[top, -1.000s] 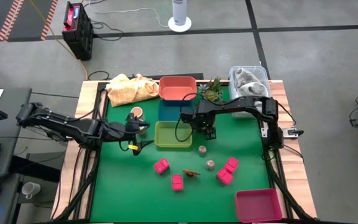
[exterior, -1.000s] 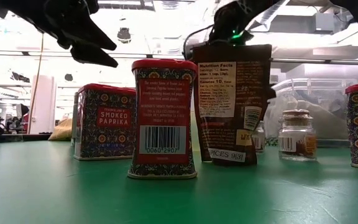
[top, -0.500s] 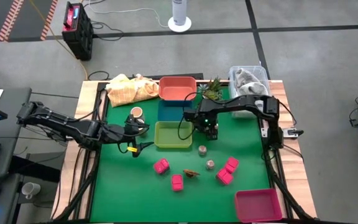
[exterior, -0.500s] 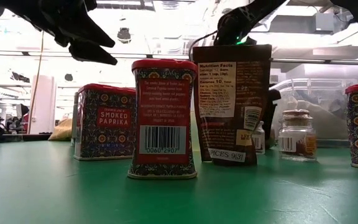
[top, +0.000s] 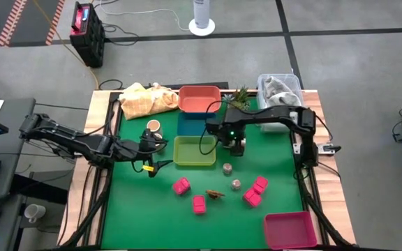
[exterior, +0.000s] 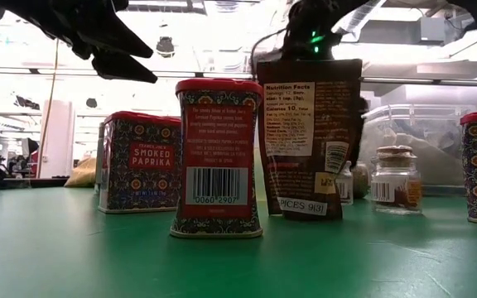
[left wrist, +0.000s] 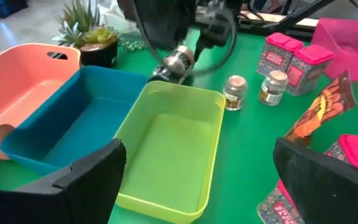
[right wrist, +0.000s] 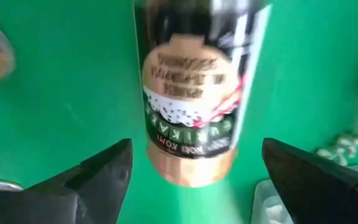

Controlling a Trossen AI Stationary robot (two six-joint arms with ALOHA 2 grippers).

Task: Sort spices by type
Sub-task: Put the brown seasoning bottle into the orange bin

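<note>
My right gripper (top: 236, 146) hangs open over the green mat just right of the lime bin (top: 194, 152), pointing down. A dark bottle with a copper-coloured label (right wrist: 194, 106) lies on its side on the mat between the spread fingers, apart from them; the left wrist view shows the bottle (left wrist: 174, 61) under that gripper. My left gripper (top: 163, 152) waits open left of the lime bin. Pink tins (top: 181, 185) (top: 255, 192), two small jars (top: 227, 167) (top: 236, 184) and a brown pouch (top: 215, 194) stand on the mat nearer the front.
A blue bin (top: 189, 123) and a coral bin (top: 199, 98) stand behind the lime one, and a magenta bin (top: 289, 229) at the front right. A yellow cloth (top: 145, 100), a tan-lidded jar (top: 153, 127), a small plant (top: 239, 101) and a clear box (top: 279, 88) line the back.
My right gripper has spread its fingers wider, rolled a little about its own axis and risen slightly. The bottle stays lying on the mat beneath it. My left gripper has kept still.
</note>
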